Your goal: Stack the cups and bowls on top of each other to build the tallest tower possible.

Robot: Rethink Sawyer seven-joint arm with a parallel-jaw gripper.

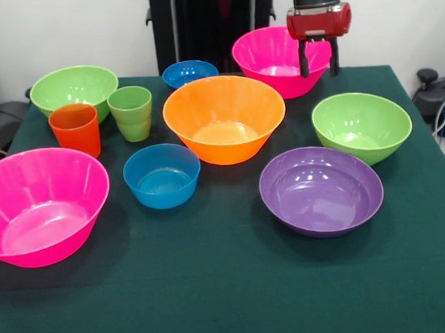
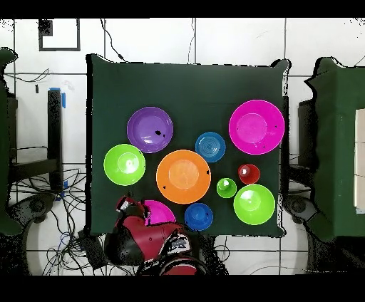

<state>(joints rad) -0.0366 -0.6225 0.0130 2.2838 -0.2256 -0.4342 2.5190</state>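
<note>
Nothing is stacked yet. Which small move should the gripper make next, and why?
Probably move the gripper over the rim of the pink bowl beside it. Its fingers are open and hang just beside that bowl, and every bowl and cup stands alone on the table.

dark green cloth-covered table (image 1: pixel 231 302); standing apart on it, all upright: two pink bowls (image 1: pixel 40 204) (image 1: pixel 276 57), orange bowl (image 1: pixel 223 117), two green bowls (image 1: pixel 361 125) (image 1: pixel 73 89), purple bowl (image 1: pixel 321 191), two blue bowls (image 1: pixel 162 175) (image 1: pixel 189 73), orange-red cup (image 1: pixel 75 129) just beside light green cup (image 1: pixel 131 112).
</note>
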